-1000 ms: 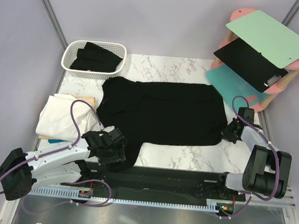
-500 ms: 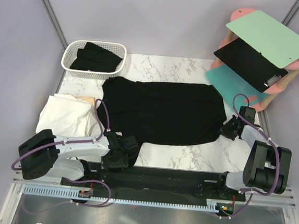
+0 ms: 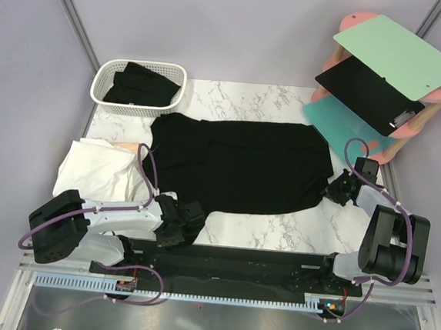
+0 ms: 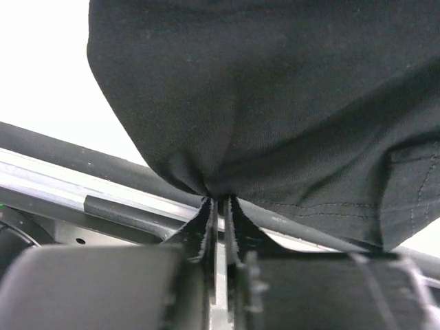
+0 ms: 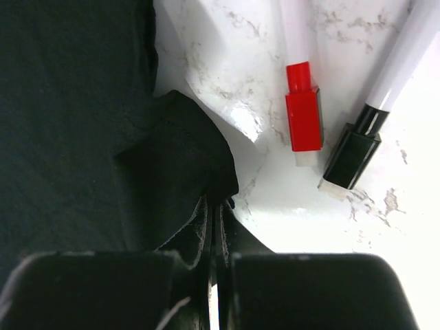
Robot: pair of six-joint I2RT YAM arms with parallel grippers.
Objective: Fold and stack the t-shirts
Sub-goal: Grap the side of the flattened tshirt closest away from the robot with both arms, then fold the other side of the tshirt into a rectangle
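- Since a second ago the left arm (image 3: 108, 217) has turned a little at the near left corner. Its left gripper (image 3: 187, 215) has been closing at the near edge, while the right gripper (image 3: 336, 189) has barely shifted.
- The marble counter (image 3: 261, 226) fills the middle of the top view.
- A black t-shirt (image 3: 244, 163) lies spread flat across the middle of the counter. It reaches from close to the left edge to close to the right edge, and its near left corner is drawn toward the near edge.
- A rack (image 3: 421, 125) at the far right corner carries green boards and a black board (image 3: 366, 93).
- A pile of white and cream shirts (image 3: 96, 170) sits by the left edge, just beside the black t-shirt.
- A white basket (image 3: 100, 85) at the far left corner holds a folded black shirt (image 3: 139, 84).
- The left gripper (image 4: 218, 199) has its fingers almost closed, pinching a gathered fold at the black t-shirt's near left corner; the cloth fans out above the pinch.
- The right gripper (image 5: 213, 203) has its fingers drawn narrow, pinching a bunched corner of the same shirt near the right edge.
- Beside that corner, a small red-and-white piece (image 5: 304, 113) and a white rod (image 5: 354, 155) with a black end show on the marble; what they are cannot be told.
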